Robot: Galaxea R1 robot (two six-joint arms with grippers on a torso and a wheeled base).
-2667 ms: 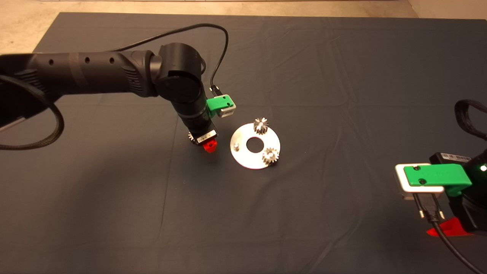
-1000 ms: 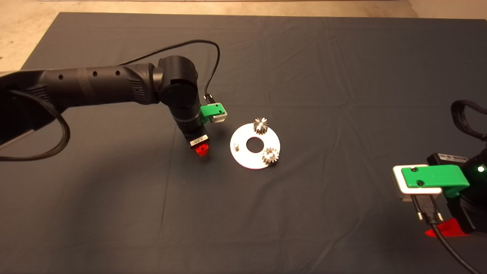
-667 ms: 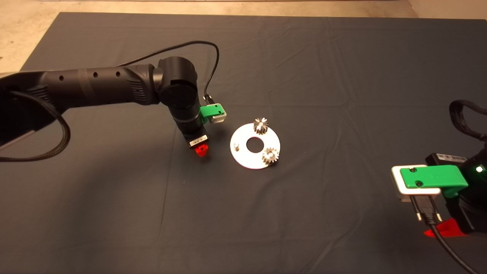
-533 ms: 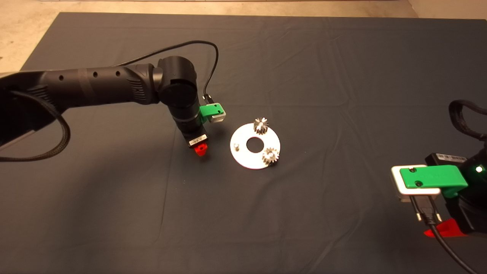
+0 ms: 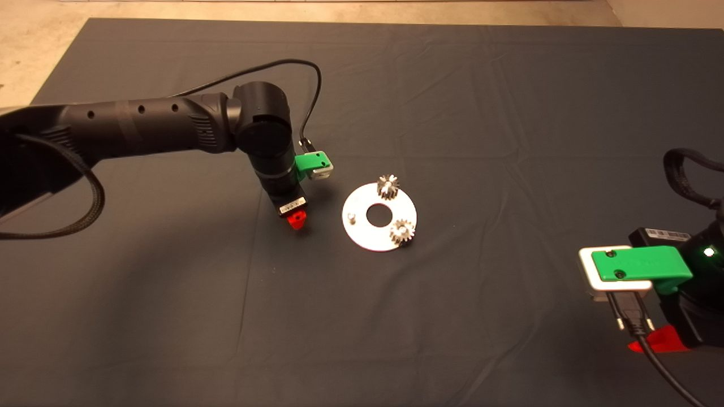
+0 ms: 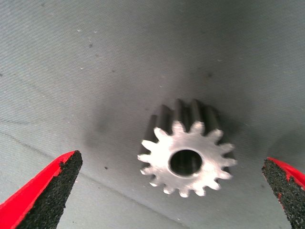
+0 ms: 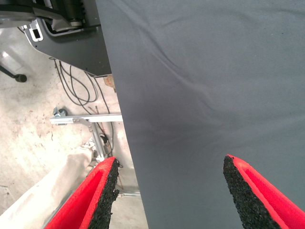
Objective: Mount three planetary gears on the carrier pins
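A silver-white disc [image 5: 367,232] lies mid-mat. Two planetary gears [image 5: 388,186] [image 5: 402,232] sit on its carrier pins, and one bare pin [image 5: 351,217] stands at the disc's left side. The third gear [image 6: 187,160] lies flat on the mat just left of the disc, hidden under the left gripper in the head view. My left gripper [image 5: 295,219] [image 6: 170,162] points down over that gear, open, with one finger on each side and neither pad touching it. My right gripper [image 5: 650,342] [image 7: 169,167] waits open at the lower right edge, holding nothing.
The dark mat [image 5: 481,141] covers the table. The right wrist view shows the mat's edge with bare floor, cables and a metal frame [image 7: 86,119] beyond it. The left arm's cable [image 5: 254,70] loops above its wrist.
The left gripper has sunk lower and shifted slightly left, so it now covers the loose gear that showed beside it in the head view 2.7 s ago. The right gripper drifted a little.
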